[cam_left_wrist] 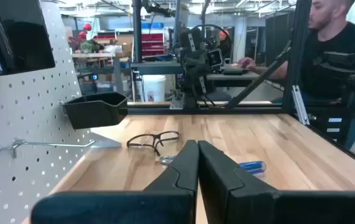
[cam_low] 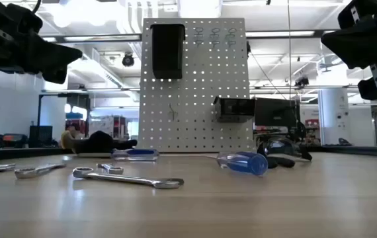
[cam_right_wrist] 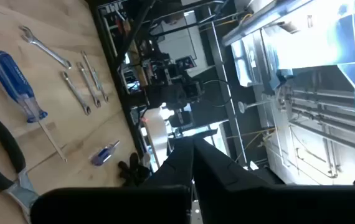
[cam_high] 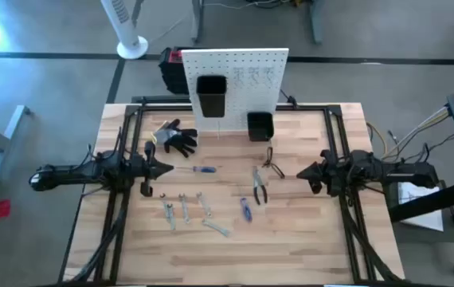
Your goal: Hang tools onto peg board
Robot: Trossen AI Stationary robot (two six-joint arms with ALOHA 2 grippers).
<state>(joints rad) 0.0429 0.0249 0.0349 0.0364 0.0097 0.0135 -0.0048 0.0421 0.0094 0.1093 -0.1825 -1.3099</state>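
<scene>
The white peg board (cam_high: pixel 235 84) stands upright at the table's far edge with two black bins (cam_high: pixel 211 96) (cam_high: pixel 260 125). Several tools lie flat on the table: blue-handled screwdrivers (cam_high: pixel 197 169) (cam_high: pixel 245 210), dark-handled pliers (cam_high: pixel 259 186), silver wrenches (cam_high: pixel 185 207) (cam_high: pixel 216 227). My left gripper (cam_high: pixel 168 168) hovers shut at the left, just left of the long screwdriver. My right gripper (cam_high: pixel 300 173) hovers shut at the right, near the safety glasses. Both are empty.
Black work gloves (cam_high: pixel 177 137) lie left of the peg board's foot. Safety glasses (cam_high: pixel 272 160) lie in front of the lower bin. A metal hook (cam_left_wrist: pixel 47 145) sticks out of the peg board. A person (cam_left_wrist: pixel 330 56) sits beyond the table.
</scene>
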